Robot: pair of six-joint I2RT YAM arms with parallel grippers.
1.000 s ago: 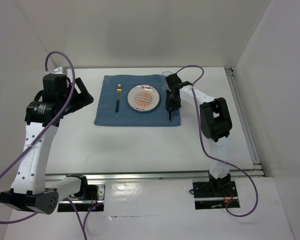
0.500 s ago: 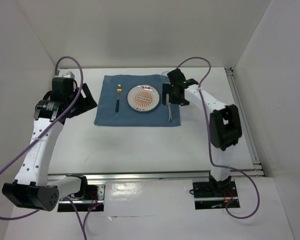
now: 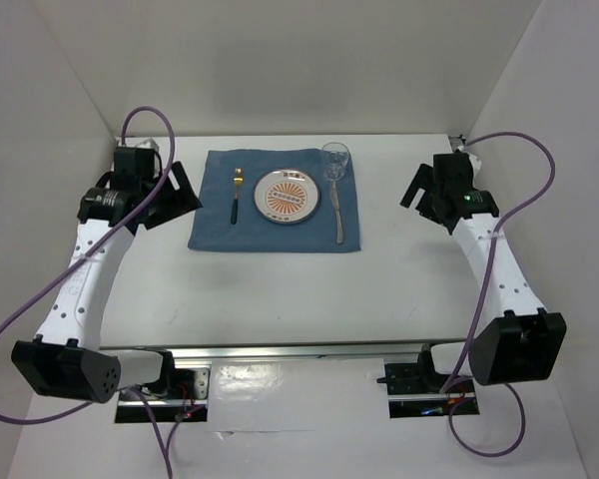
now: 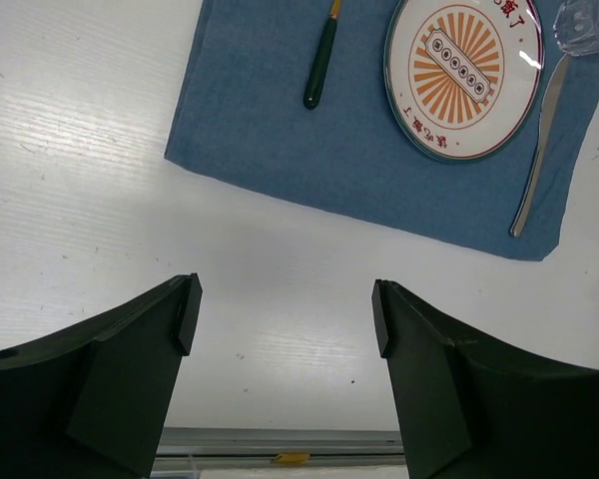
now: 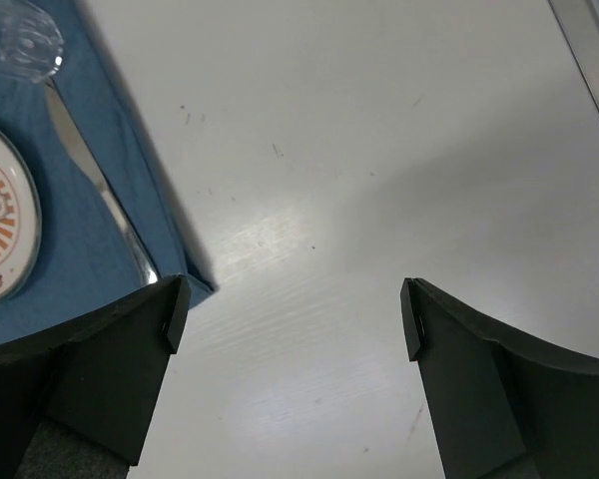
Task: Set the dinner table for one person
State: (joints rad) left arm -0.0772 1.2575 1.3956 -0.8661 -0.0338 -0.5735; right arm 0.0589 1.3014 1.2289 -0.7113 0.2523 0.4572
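Observation:
On the white dinner table [image 3: 280,289] lies a blue placemat [image 3: 276,225]. On the mat sit a round plate with an orange sunburst [image 3: 288,196], a dark-handled fork [image 3: 236,197] to its left, a silver knife [image 3: 335,218] to its right and a clear glass [image 3: 335,162] at the mat's far right corner. My left gripper [image 3: 180,195] hangs open left of the mat, empty; the left wrist view shows its jaws wide apart around the left gripper's centre [image 4: 285,309] over bare table. My right gripper [image 3: 415,190] is open and empty, well right of the mat, jaws spread around the right gripper's centre [image 5: 292,311].
A metal rail [image 3: 309,351] runs along the near table edge by the arm bases. Another rail [image 3: 484,235] lines the right side. White walls enclose the table at the back and both sides. Purple cables loop off both arms.
The right gripper let go at the placemat's right edge, opened and swung away to the right. The glass and knife now show uncovered. The left arm shifted slightly down and right.

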